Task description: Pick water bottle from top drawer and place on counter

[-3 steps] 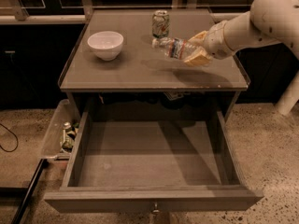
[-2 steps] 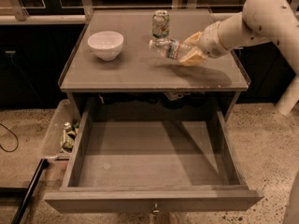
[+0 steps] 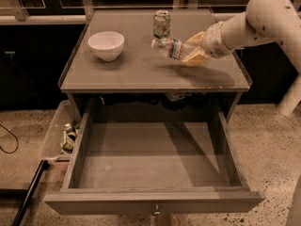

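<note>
Pincer (image 3: 193, 52): opening around the water bottle, tan fingers (image 3: 201, 56) around its base end; hovering over the surface at the end of the white arm (image 3: 263, 18).
Water bottle (image 3: 171, 47): between the pincer's opening fingers, tipped almost flat; white cap pointing away from the pincer toward the bowl; dark label band just past the fingertips; apparently clear of the surface, with a shadow directly under it.
Surface (image 3: 141, 74): grey-brown, flat, thin raised edge; directly below the pincer and spreading out from it on every side.
Soda can (image 3: 162, 24): upright on the surface, beyond the pincer on the cap side; near the bottle's cap end, not touching it.
Bowl (image 3: 106, 44): white, upright on the surface, well apart from the pincer, further out along the line of the bottle's cap.
Top drawer (image 3: 141, 202): pulled out, well below the pincer and nearer the camera; front panel at the near edge, inner floor partly in shadow.
Knob (image 3: 155, 212): small, metal, centred on the drawer's front panel; far below the pincer.
Plastic bin (image 3: 52, 134): clear, beside the drawer's outer wall on the bowl's side, low and well apart from the pincer; a few small items inside, too small to name.
Floor (image 3: 263, 140): speckled, pale, beneath everything, far under the pincer.
</note>
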Motion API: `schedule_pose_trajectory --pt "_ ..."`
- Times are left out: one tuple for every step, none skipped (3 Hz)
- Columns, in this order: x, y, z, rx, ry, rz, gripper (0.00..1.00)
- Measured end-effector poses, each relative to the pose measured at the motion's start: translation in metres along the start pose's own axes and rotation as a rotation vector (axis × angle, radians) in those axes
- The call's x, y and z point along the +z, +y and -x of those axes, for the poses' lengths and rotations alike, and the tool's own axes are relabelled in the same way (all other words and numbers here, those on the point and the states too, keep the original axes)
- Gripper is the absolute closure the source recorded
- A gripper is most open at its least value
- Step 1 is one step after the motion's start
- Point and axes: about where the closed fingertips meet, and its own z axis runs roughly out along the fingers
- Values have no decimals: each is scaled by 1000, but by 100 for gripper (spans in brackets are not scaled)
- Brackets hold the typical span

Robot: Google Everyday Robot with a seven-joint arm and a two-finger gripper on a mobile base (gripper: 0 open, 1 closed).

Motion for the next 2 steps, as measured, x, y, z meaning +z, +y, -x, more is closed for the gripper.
schedule_pose_trajectory --pt "0 0 0 0 0 0 34" --pt "0 0 0 0 0 0 10"
